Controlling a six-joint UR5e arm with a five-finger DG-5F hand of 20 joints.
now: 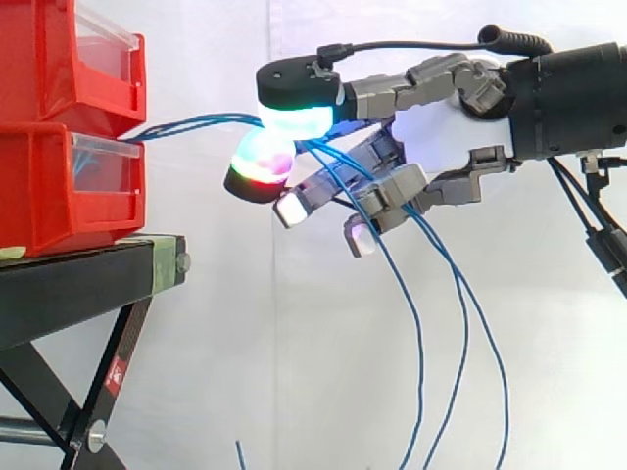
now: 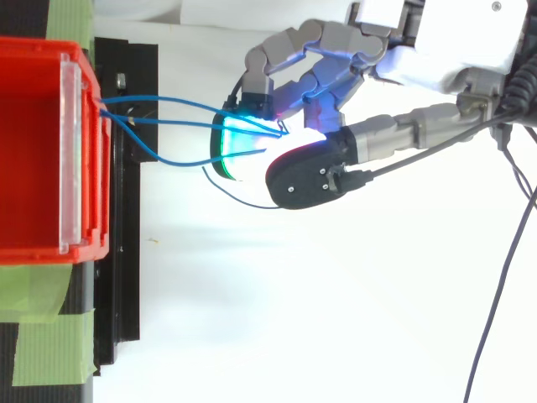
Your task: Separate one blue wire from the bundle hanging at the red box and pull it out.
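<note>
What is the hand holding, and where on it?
The blue wires, pinched between the hand's pads a short way out from the red box; the rest hangs down. How many are in the pinch can't be told.

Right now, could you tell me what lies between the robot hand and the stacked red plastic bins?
Only the thin blue wires cross that gap, running from the red plastic bins to the robot hand pinching them; both views show it.

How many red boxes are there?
2, stacked: the upper red box sits on the lower red box, which rests on the black stand. Others may hide beyond the picture's edge.
</note>
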